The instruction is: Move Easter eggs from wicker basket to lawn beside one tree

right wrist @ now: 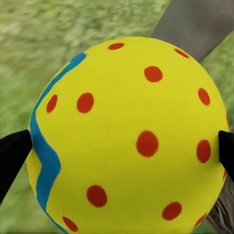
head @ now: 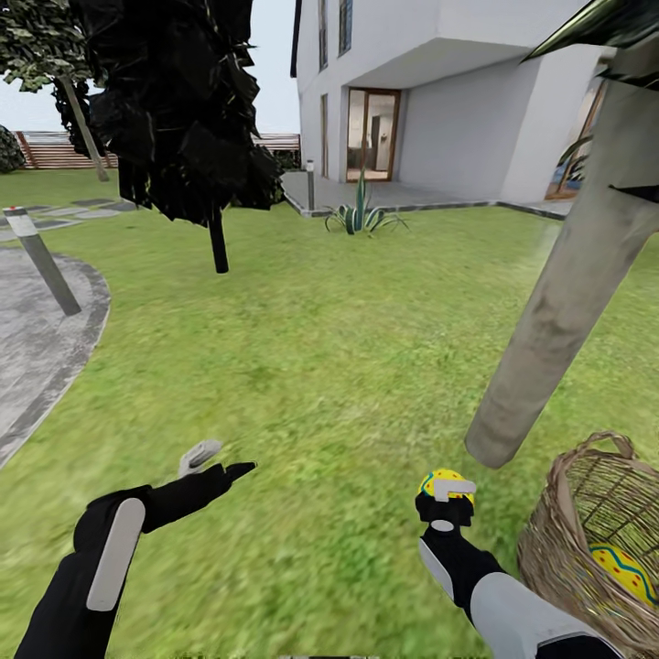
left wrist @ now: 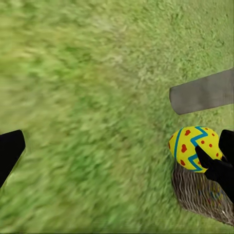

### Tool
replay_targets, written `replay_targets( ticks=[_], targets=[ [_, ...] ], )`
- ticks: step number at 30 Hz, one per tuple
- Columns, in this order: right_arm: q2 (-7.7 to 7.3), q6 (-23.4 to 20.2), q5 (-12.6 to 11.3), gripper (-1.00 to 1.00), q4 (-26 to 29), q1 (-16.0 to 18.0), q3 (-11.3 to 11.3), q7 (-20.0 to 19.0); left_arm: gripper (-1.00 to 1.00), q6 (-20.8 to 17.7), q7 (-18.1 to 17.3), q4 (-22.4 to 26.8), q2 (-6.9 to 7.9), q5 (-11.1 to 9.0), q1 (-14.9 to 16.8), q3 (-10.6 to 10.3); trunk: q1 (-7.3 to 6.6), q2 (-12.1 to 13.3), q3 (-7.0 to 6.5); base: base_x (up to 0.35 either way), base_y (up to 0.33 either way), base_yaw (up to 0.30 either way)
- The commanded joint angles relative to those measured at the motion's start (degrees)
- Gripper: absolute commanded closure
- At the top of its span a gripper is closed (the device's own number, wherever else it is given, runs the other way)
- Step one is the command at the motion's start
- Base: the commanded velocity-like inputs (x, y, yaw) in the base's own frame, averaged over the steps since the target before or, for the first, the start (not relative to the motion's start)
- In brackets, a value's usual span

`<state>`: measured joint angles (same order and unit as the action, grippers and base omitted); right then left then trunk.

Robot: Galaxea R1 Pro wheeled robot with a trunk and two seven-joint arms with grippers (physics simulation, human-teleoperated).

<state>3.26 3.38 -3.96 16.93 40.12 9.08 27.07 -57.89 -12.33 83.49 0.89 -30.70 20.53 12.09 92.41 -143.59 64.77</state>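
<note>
My right gripper (head: 446,494) is shut on a yellow Easter egg (head: 434,480) with blue zigzag and red dots, held just above the lawn (head: 329,366). Up close in the right wrist view the egg (right wrist: 131,136) sits between black fingertips (right wrist: 12,151). To its right stands the brown wicker basket (head: 567,549), with another egg (head: 624,569) inside. The pale tree trunk (head: 567,293) rises right behind the basket, its foot near the held egg. My left gripper (head: 220,460) hovers open and empty over grass to the left. In the left wrist view I see the egg (left wrist: 192,146), basket (left wrist: 200,195) and trunk (left wrist: 202,92).
A near-black tree (head: 183,110) with a thin stem stands mid-left. A grey paved patio (head: 37,339) with a bollard (head: 41,261) lies at the left. The white house (head: 439,91) and a spiky plant (head: 361,215) are far ahead. Open grass spreads between my arms.
</note>
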Motion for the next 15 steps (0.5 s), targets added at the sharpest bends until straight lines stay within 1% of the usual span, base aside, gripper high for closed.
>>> replay_targets(
  ticks=[1, 6, 15],
  targets=[
    [-0.01, 0.29, -0.38, 1.00, -0.06, 0.05, 0.35, 0.26, -1.00, -0.22, -0.59, 0.01, 0.30, 0.45, 0.04, 0.08, 0.01, -0.04, 0.28, 0.000, 0.000, 0.000],
    [0.06, 0.37, -0.36, 1.00, 0.01, 0.05, 0.54, 0.32, -1.00, -0.32, -0.59, 0.01, 0.59, 0.47, 0.04, 0.13, 0.14, -0.10, 1.38, 0.000, 0.000, 0.000],
    [-0.01, 0.48, -0.28, 1.00, 0.04, 0.05, 0.48, 0.35, -1.00, -0.38, -0.59, 0.01, 0.60, 0.47, 0.04, 0.13, 0.37, -0.22, 3.38, 0.000, 0.000, 0.000]
  ],
)
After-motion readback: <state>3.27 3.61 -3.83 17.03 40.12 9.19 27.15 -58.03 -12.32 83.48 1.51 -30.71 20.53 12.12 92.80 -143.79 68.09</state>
